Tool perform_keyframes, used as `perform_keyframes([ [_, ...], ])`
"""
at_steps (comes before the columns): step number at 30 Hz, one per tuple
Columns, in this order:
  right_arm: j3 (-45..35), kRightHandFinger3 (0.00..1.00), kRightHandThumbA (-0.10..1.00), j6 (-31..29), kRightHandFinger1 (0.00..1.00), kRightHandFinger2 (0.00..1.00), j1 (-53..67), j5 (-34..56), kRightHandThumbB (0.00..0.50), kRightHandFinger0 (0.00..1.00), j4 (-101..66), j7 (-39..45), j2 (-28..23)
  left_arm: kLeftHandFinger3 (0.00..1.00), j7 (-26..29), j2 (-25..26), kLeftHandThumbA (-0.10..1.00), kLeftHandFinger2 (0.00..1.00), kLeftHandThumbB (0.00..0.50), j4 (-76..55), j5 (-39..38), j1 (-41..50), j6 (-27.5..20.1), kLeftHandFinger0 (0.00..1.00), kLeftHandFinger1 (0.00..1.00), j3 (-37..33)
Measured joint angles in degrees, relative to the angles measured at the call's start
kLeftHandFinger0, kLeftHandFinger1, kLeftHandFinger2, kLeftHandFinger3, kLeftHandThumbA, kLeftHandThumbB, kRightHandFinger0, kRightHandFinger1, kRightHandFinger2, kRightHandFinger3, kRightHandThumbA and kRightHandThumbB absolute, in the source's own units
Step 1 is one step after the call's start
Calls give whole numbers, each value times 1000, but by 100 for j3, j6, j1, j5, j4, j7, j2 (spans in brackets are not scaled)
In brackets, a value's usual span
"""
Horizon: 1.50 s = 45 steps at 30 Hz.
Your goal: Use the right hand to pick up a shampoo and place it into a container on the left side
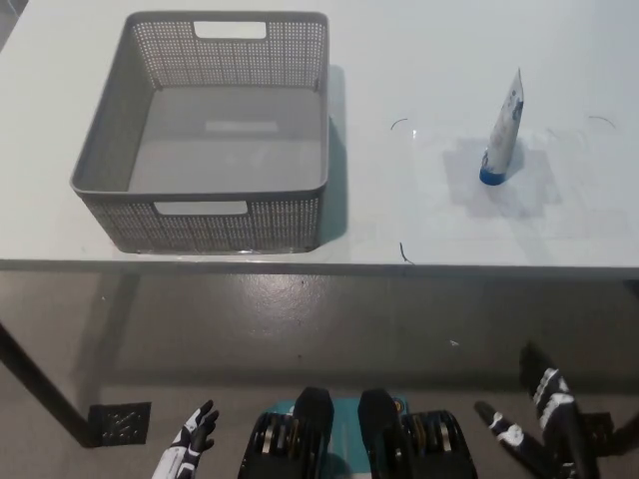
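White tabletop fills the upper half of the frame, its front edge running straight across just below the middle, with grey-brown floor below it. At the upper left of the frame sits a grey perforated basket, square, with cut-out handles in its near and far walls; nothing lies inside it. At the upper right, well apart from the basket, stands the shampoo tube, white with blue print, upright on its blue cap and leaning slightly to the right, its crimped end uppermost. It casts a soft shadow on the table around its base.

Between basket and tube the tabletop is bare apart from a few thin dark curved marks, one near the front edge, one nearer the middle and another far right. No object stands between the tube and the basket.

Both hands are low in the frame, below the table edge and over the floor. The black right hand is at the lower right, fingers spread apart and holding nothing, far from the tube. The white left hand rests at the lower left, fingers loosely apart, also holding nothing. A dark table leg slants across the lower left corner, ending at a small dark patterned plate on the floor.
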Motion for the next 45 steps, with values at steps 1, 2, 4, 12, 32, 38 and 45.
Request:
perform_keyframes([
  [1, -25, 1000, 1000, -1, 1000, 1000, 30, -1, 324, 1000, -221, -13, 14, 1000, -2, 0, 998, 1000, 121, 0, 0, 2, -16, 1000, 1000, 0],
  [2, -73, 1000, 1000, -8, 1000, 1000, 47, -10, 322, 1000, -525, -35, 40, 1000, -7, 1, 995, 1000, 120, 0, 0, 2, -33, 1000, 1000, 0],
  [4, -121, 1000, 1000, -8, 1000, 1000, 48, -33, 298, 1000, -848, -58, 67, 1000, -15, 1, 1000, 1000, 127, 0, 0, 1, -49, 1000, 1000, -1],
  [12, -291, 1000, 1000, 33, 1000, 1000, -110, -197, 364, 1000, -1938, -133, 70, 1000, -15, 8, 1000, 1000, 115, 0, 35, 13, -103, 1000, 1000, -7],
  [32, -454, 1000, 954, 2176, 1000, 1000, -3002, -298, 369, 1000, -389, -147, -411, 1000, 46, -37, 1000, 1000, 127, 2, 126, 526, -116, 1000, 1000, -98],
  [38, -452, 1000, 969, 2396, 1000, 1000, -3886, -322, 368, 1000, 889, -182, -432, 1000, 82, -35, 1000, 1000, 128, 2, 150, 527, -117, 1000, 1000, -109],
  [45, -452, 1000, 983, 2379, 1000, 1000, -4508, -398, 394, 1000, 2208, -293, -570, 1000, 140, -34, 1000, 1000, 126, 0, 168, 531, -117, 1000, 1000, -119],
])
